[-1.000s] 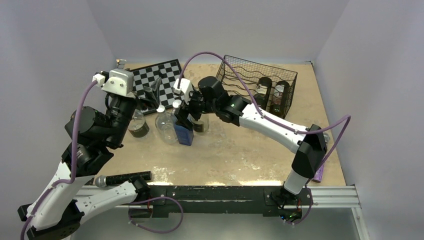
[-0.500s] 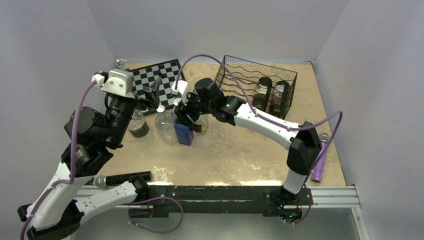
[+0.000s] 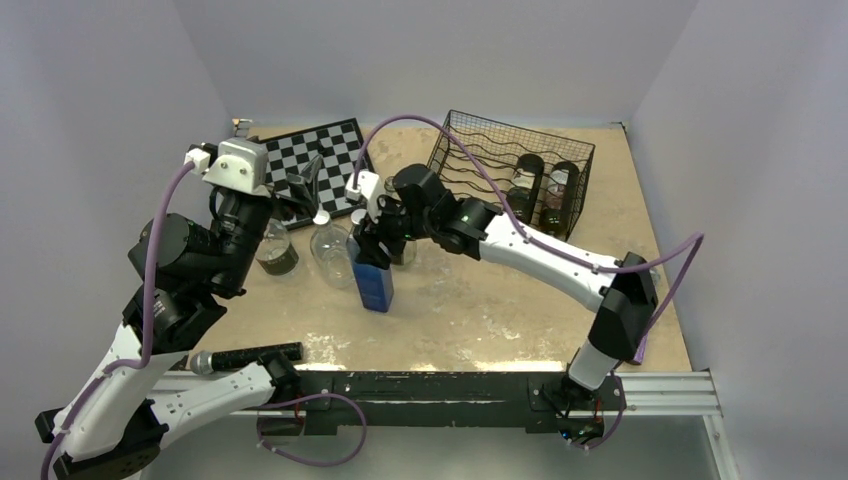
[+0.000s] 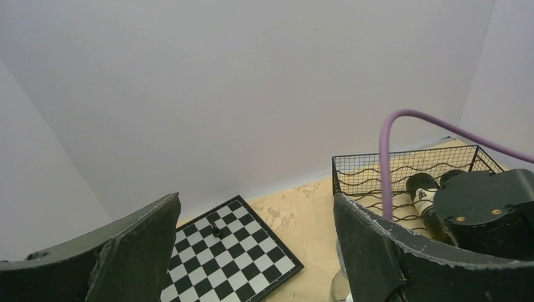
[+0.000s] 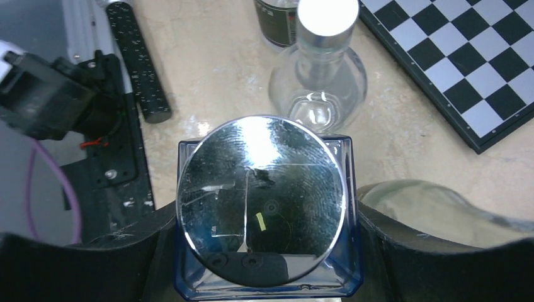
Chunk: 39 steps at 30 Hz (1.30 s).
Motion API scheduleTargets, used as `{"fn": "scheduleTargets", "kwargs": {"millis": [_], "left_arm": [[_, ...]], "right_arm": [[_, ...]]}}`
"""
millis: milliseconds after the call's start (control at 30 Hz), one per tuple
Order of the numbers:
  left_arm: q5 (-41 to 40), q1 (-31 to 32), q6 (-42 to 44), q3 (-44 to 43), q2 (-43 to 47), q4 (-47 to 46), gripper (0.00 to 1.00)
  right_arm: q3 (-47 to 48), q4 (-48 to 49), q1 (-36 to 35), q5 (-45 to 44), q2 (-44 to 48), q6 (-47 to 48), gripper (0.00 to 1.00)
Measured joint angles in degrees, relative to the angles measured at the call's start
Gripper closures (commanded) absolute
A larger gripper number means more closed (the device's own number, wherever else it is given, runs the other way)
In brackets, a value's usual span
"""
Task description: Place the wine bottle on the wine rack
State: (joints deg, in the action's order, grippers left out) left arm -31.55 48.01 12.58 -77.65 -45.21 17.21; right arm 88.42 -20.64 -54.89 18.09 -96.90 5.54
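The black wire wine rack (image 3: 478,150) stands at the back right with two dark wine bottles (image 3: 525,180) lying in it; it also shows in the left wrist view (image 4: 378,179). My right gripper (image 3: 373,243) is shut on an upright blue square bottle (image 3: 374,283) near the table's middle. In the right wrist view its round mirrored cap (image 5: 261,189) sits between my fingers (image 5: 94,251), gripper (image 5: 264,245). My left gripper (image 4: 255,251) is open and empty, raised above the left side, also seen from the top (image 3: 300,185).
A chessboard (image 3: 320,150) lies at the back left. A clear round flask (image 3: 328,250), a dark jar (image 3: 277,252) and a glass bottle (image 3: 403,250) stand beside the blue bottle. A black rod (image 3: 245,357) lies at the near edge. A purple object (image 3: 640,348) lies near right.
My right gripper has brought the blue bottle toward the near side, away from the flask. The right elbow swung right. The left arm has not moved.
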Motion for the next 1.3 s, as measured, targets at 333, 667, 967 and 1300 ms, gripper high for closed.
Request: {"fn": "scheduleTargets", "kwargs": {"millis": [333, 667, 967, 1300], "left_arm": [[2.3, 0.0, -3.9, 0.9, 0.4, 0.0, 0.06], [26.5, 0.0, -11.4, 2.8, -1.5, -3.3, 0.02], [61.8, -1.3, -19.4, 1.2, -10.1, -8.7, 0.01], [83.9, -2.7, -35.5, 5.4, -19.1, -27.7, 0.01]], "right_arm": [[-1.3, -8.1, -0.3, 1.4, 16.7, -1.8, 1.00], [5.2, -26.7, 2.6, -0.4, 31.8, 1.5, 1.00], [7.5, -37.5, 13.2, 0.1, 36.8, 0.9, 1.00], [14.4, -43.3, 17.1, 4.0, 37.7, 0.0, 1.00]]}}
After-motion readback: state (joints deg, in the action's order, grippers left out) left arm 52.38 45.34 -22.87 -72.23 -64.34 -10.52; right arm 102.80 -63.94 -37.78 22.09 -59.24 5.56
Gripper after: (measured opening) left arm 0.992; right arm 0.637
